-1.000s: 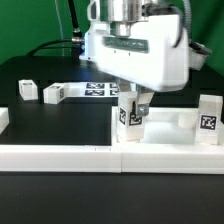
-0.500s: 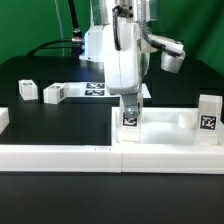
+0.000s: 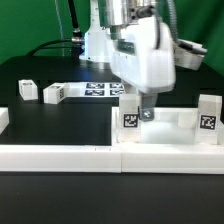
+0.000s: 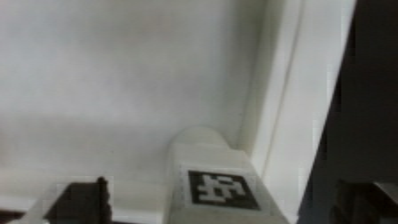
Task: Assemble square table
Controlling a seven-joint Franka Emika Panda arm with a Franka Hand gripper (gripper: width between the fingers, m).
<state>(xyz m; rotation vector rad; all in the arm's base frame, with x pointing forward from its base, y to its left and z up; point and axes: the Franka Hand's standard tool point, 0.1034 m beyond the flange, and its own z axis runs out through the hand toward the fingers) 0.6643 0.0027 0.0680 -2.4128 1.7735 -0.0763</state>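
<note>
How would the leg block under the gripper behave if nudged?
Probably rigid: the leg block looks like hard plastic. Upright and taller than wide on the table top, it may tip if nudged high. Small, so likely light.

leg (image 3: 130, 117) upright on table top (image 3: 175, 137) | 2nd leg (image 3: 208, 118) at exterior view's right

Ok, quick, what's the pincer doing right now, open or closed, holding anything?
Pincer: open, holding nothing; the table leg stands free between its jaws.
</note>
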